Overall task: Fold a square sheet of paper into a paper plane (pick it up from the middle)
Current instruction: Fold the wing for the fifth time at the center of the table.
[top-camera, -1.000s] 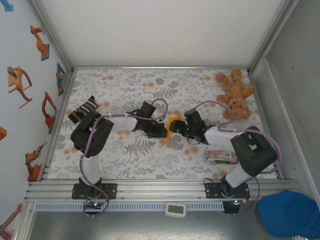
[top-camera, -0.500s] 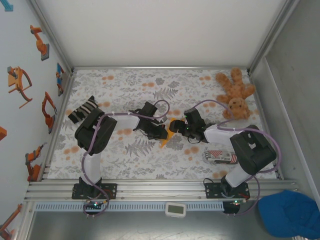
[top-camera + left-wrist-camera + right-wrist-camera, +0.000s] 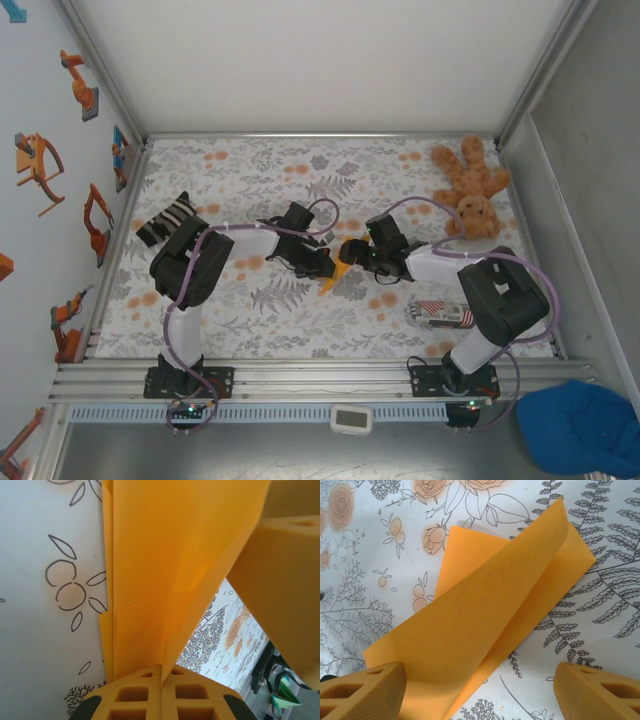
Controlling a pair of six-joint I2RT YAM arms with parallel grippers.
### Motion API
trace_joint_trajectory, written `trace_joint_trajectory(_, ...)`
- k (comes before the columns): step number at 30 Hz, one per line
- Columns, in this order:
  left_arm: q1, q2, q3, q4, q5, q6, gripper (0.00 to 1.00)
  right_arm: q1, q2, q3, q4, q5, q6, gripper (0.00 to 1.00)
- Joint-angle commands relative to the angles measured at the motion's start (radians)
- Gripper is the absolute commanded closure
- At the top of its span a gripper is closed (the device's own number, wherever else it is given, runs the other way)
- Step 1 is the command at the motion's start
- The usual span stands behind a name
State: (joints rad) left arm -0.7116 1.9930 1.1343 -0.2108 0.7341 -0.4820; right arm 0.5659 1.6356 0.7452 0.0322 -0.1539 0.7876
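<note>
The folded orange paper (image 3: 336, 272) lies in the middle of the flowery table (image 3: 250, 180), right between the two claws. The left claw (image 3: 322, 266) is just left of it and the right claw (image 3: 350, 250) is just right of it, a bit farther back.

The left claw is pinched shut on the paper. From the left wrist, the paper (image 3: 170, 570) runs down into the thin line where the two orange fingers (image 3: 132, 695) press together. The paper hangs up off the table there, and its long folds show.

The right claw (image 3: 480, 692) has its fingers (image 3: 362, 690) far apart and holds nothing. From the right wrist, the paper (image 3: 490, 615) is folded over, with the top flap lifted like an open book. Its near end sits between the fingers and reaches the left one. I cannot tell if it touches it.

From above the paper is just a small orange bit, partly hidden by the claws. That view also shows a brown teddy (image 3: 470, 190) in the far right corner and a red-and-white striped packet (image 3: 443, 313) near the right arm.

A second ago more of the paper showed between the claws. Now the right claw is still in about the same place.
</note>
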Motion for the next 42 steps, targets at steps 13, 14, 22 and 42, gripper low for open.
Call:
trace_joint_trajectory(13,0.008,-0.002,0.014,-0.026,0.023,0.021,0.93,0.005,0.188,0.065,-0.173,0.097,0.026,0.33)
trace_joint_trajectory(14,0.008,-0.006,0.012,-0.022,0.024,0.018,0.92,0.005,0.195,0.068,-0.179,0.102,0.029,0.33)
trace_joint_trajectory(22,0.008,-0.06,-0.025,0.025,0.005,-0.005,0.81,0.005,0.222,0.084,-0.2,0.108,0.044,0.35)
trace_joint_trajectory(42,-0.12,-0.296,-0.284,0.297,-0.404,-0.011,0.69,0.005,0.241,0.095,-0.216,0.107,0.06,0.35)
